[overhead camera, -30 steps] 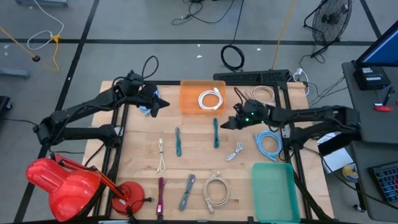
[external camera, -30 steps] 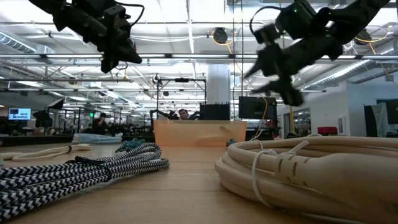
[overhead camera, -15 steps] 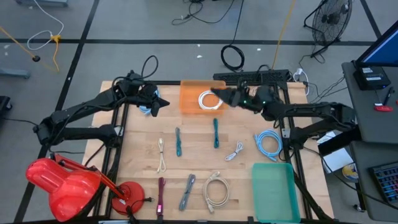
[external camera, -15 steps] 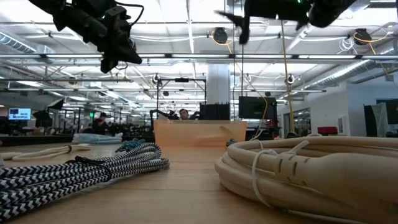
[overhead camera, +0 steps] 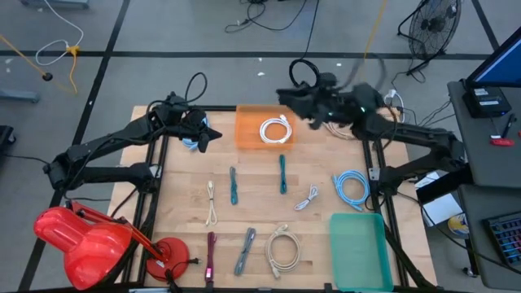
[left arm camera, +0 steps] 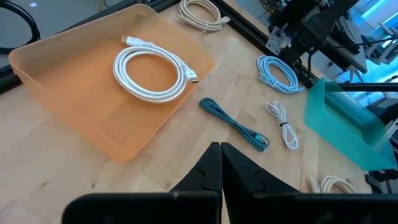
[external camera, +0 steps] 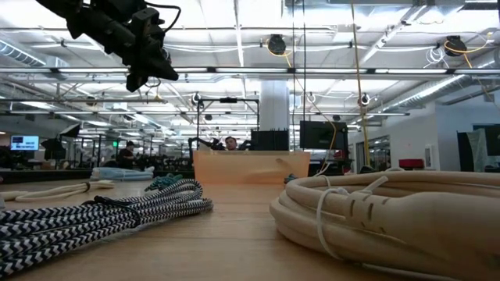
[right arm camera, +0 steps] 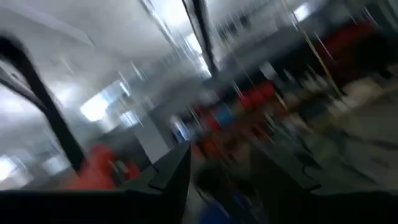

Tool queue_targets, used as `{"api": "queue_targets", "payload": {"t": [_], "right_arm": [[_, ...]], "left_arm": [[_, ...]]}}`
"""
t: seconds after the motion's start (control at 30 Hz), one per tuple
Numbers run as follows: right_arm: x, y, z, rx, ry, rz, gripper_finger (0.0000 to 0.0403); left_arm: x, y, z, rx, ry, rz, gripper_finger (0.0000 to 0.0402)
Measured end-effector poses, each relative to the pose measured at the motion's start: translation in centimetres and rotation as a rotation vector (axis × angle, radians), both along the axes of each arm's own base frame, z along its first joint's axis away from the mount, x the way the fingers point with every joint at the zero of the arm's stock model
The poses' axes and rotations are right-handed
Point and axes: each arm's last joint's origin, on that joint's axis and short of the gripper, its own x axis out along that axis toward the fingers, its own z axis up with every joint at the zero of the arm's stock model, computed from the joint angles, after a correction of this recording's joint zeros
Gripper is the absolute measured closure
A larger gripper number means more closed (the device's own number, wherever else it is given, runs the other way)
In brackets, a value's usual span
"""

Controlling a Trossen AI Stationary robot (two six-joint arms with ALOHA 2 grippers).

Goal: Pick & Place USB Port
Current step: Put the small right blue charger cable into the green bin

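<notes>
- Left hand (overhead camera: 213, 136) is held parked at upper left of the high view, just left of the orange tray (overhead camera: 247, 134); fingers (left arm camera: 211, 177) pressed together, nothing pinched. Judged as waiting.
- White coiled cable (overhead camera: 275, 130) is seen lying inside the orange tray, prob. already placed there.
- Right hand (overhead camera: 283, 95) is raised at upper centre, beyond the tray's far edge, blurred; fingers spread, nothing seen between them.
- Other cables are left on the table (overhead camera: 326, 244): light blue coil (overhead camera: 351, 186) at right, teal cable (overhead camera: 282, 173) mid-frame. Green bin (overhead camera: 358, 248) at lower right.
- Vs 1 s earlier: right hand was over the table nr the teal cable; since swung up and back past the tray. Left arm unchanged.
</notes>
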Motion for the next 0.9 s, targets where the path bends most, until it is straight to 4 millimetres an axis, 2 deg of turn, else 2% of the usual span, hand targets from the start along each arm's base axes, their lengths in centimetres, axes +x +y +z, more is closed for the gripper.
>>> {"api": "queue_targets", "payload": {"t": [0.1,0.23,0.53,0.77,0.9], "right_arm": [[1.0,-0.1,0.9,-0.071,0.237,-0.025,0.0248],[2.1,-0.8,-0.2,-0.02,0.509,-0.071,0.0248],[3.3,-1.8,-8.9,0.405,1.181,-0.182,0.0245],[5.5,-1.4,-15.3,0.469,1.567,-0.215,0.0209],[7.3,-0.7,-18.6,0.46,1.679,-0.197,0.018]], "left_arm": [[0.0,0.0,0.0,0.0,0.002,0.006,0.04],[0.0,0.0,0.0,-0.005,0.004,0.01,0.04],[0.0,0.0,0.0,-0.005,0.005,0.011,0.04],[0.0,0.1,0.0,0.012,0.013,0.027,0.04],[0.0,0.1,0.0,0.012,0.013,0.026,0.04]]}}
